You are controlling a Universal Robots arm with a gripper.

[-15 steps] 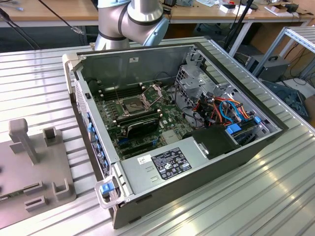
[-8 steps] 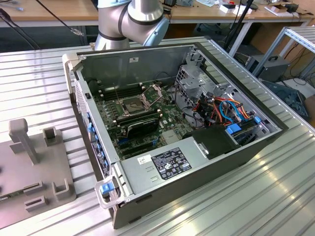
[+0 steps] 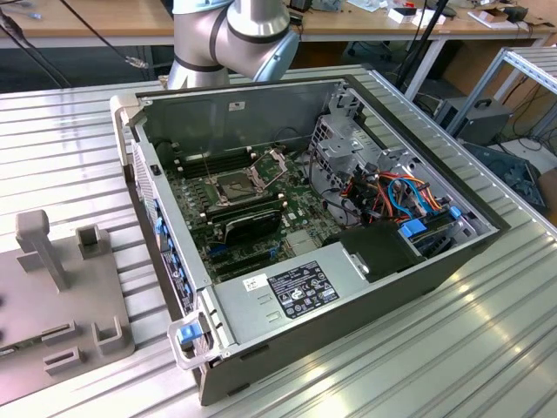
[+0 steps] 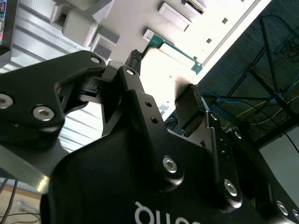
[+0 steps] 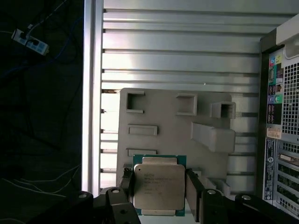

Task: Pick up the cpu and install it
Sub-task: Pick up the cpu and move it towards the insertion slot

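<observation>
The cpu [image 5: 159, 186], a flat square chip with a dull silver top and a green rim, sits between my gripper's [image 5: 160, 173] two black fingers [image 5: 193, 189], which press against its opposite sides. It is well above the grey fixture plate [image 5: 163, 121], over a shallow slot; it is lifted off. In the second wrist view the cpu's green edge [image 4: 173, 49] runs between the tips of the gripper [image 4: 163, 71]. In the exterior view the motherboard's socket [image 3: 235, 185] lies inside the case with its metal bracket swung up.
The open computer case [image 3: 435, 261] lies on the ribbed aluminium table, its back panel [image 5: 280, 116] near the plate. The fixture plate [image 3: 52, 287] at the exterior view's left carries a tall post [image 3: 39, 244] and small boxes. The arm's joints [image 3: 235, 35] rise behind the case.
</observation>
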